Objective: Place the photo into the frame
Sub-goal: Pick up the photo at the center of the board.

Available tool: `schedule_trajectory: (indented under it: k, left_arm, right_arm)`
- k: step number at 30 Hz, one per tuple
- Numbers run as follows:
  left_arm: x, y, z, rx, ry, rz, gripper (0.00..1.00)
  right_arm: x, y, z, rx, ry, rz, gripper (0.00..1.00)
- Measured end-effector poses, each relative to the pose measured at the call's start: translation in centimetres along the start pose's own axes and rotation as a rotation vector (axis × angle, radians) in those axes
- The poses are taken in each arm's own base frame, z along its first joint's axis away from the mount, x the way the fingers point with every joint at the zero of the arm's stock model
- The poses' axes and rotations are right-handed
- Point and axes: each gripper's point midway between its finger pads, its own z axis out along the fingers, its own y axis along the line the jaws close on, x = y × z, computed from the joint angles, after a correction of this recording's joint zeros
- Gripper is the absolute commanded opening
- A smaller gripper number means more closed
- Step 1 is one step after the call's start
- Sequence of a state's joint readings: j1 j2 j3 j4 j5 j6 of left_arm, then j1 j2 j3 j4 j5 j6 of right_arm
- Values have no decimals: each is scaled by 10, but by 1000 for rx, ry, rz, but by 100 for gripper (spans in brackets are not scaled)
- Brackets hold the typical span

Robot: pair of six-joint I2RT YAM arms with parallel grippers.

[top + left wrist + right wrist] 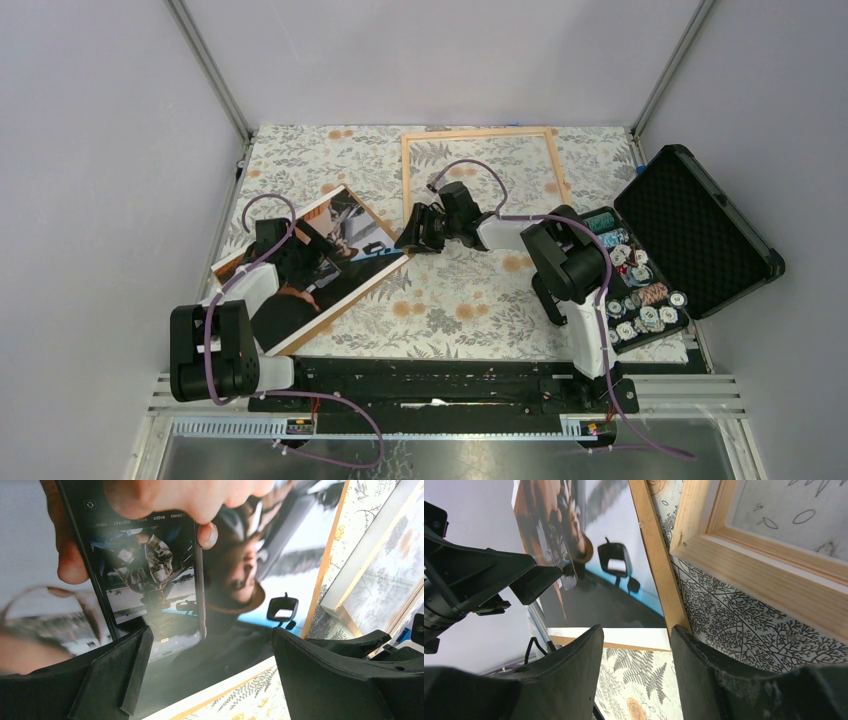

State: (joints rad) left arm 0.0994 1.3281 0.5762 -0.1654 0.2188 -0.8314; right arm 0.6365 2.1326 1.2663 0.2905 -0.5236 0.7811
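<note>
The photo (345, 235) lies picture side up at the left of the table, turned at an angle; it fills the left wrist view (240, 580). The light wood frame (478, 133) lies flat at the back centre, and its corner shows in both wrist views (370, 545) (744, 560). My left gripper (305, 258) hovers over the photo, wide open (210, 670), with nothing between its fingers. My right gripper (408, 232) is low at the photo's right corner (624, 600). Its jaws are apart (635, 635), one fingertip at each side of that corner.
An open black foam-lined case (700, 225) stands at the right, its lower half (640, 290) full of poker chips. A floral cloth (470, 300) covers the table. Enclosure walls and metal posts stand close at the left, back and right.
</note>
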Motion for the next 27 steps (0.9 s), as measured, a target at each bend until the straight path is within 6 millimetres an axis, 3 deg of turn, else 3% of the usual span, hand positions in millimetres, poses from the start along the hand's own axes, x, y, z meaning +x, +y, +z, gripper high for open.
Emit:
schedule_trajectory:
  k: [15,27]
  left_arm:
    - [0,-2,3,52,-34,-39,99]
    - [-1,-5,5,69,-35,-45,99]
  right_arm:
    - [9,5,6,-1,13,5,60]
    - [32,26,11,-128,78,171,64]
